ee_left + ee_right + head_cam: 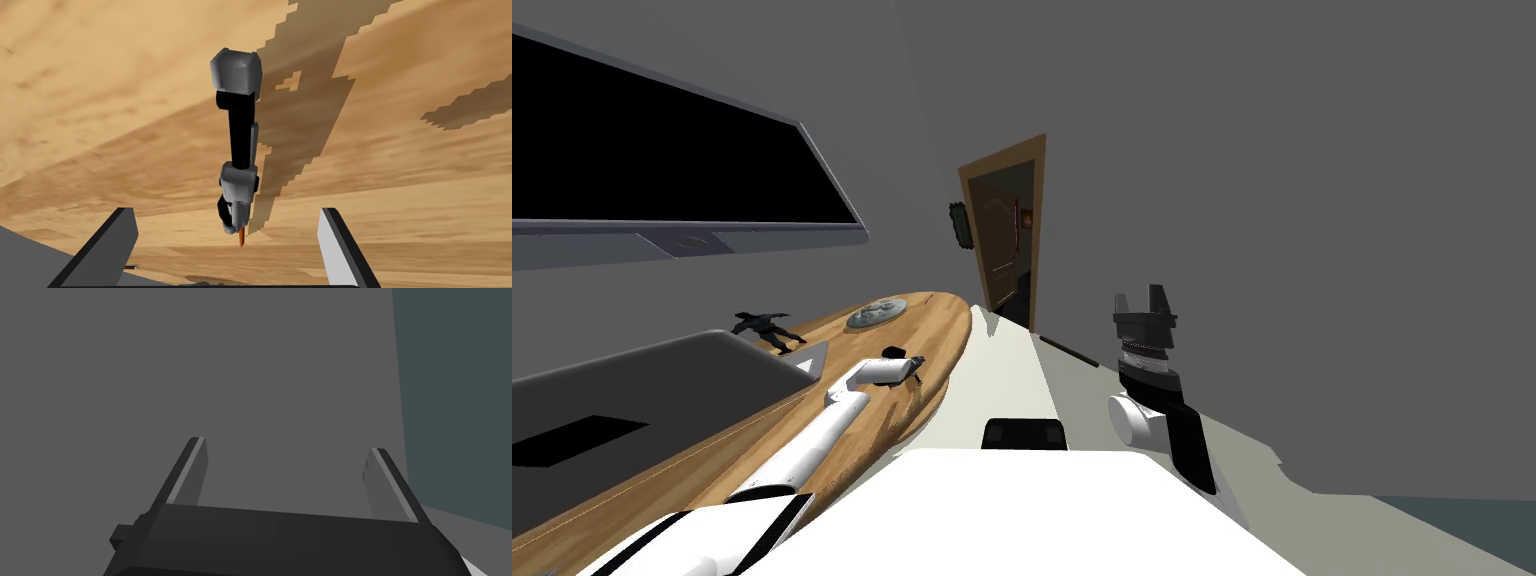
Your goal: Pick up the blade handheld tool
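1. Our left arm reaches out over the wooden tabletop (942, 322), and the left gripper (910, 370) hangs above the wood, near the rounded end of the top.
2. Its jaws stand wide apart and grip nothing; both are clear of the tool.
3. The blade tool (238, 150) lies flat on the tabletop just ahead of the left gripper. It is in line with the gap between the jaws and touches neither.
4. The tool is slim: a blocky grey head at the far end, a black stem, a grey body nearer the gripper, and a small orange tip at the nearest end.
5. From this angle we cannot tell which end carries the cutting edge.
6. A jagged dark shadow (310, 115) falls across the wood just beside the tool.
7. Farther along the tabletop sit a round grey dish (874, 313) and a dark figurine (767, 330), both well apart from the left gripper.
8. A large grey box-like object (642, 385) takes up the tabletop to the left of our arm.
9. The right gripper (287, 447) is raised at our right side, away from the tabletop. Its jaws are spread wide and hold nothing.
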You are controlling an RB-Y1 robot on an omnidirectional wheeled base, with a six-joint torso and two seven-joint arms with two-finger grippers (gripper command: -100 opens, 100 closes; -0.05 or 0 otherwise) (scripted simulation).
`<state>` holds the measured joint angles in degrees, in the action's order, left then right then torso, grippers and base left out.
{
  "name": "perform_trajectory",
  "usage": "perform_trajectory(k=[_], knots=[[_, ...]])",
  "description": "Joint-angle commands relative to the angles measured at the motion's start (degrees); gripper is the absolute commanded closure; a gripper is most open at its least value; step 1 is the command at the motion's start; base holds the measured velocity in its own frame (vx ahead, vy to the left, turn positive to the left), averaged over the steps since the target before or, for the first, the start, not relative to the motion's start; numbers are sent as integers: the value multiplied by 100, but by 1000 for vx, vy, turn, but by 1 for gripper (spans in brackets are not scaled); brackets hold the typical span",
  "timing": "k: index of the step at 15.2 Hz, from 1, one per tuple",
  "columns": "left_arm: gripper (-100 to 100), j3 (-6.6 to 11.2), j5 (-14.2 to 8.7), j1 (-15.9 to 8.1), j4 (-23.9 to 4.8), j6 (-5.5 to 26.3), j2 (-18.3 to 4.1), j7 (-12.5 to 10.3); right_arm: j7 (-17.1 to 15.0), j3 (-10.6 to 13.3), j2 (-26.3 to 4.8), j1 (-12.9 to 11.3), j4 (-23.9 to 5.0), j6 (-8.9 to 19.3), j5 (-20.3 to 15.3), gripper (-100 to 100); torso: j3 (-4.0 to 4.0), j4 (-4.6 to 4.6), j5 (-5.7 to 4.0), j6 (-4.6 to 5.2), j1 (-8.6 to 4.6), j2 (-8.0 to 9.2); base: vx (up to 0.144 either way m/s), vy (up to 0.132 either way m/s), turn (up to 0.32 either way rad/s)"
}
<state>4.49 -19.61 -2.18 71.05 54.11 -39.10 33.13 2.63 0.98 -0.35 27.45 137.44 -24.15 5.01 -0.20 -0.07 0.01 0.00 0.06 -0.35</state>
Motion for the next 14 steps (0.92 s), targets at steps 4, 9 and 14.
perform_trajectory(k=[4,9,14], knots=[[-100,-10,-45,-154,-406,341,-174,105,0,0,0,0,0,0,0,0,-5,-2,-1,1,-5,-8,93,-5,-29],[-100,12,56,-238,-829,-13,-76,-12,0,0,0,-2,0,0,0,0,23,8,3,3,12,42,-19,32,-119],[100,17,78,-248,-915,-77,-58,-37,0,0,0,-1,-1,0,0,0,28,11,2,-2,5,48,-33,26,-52]])
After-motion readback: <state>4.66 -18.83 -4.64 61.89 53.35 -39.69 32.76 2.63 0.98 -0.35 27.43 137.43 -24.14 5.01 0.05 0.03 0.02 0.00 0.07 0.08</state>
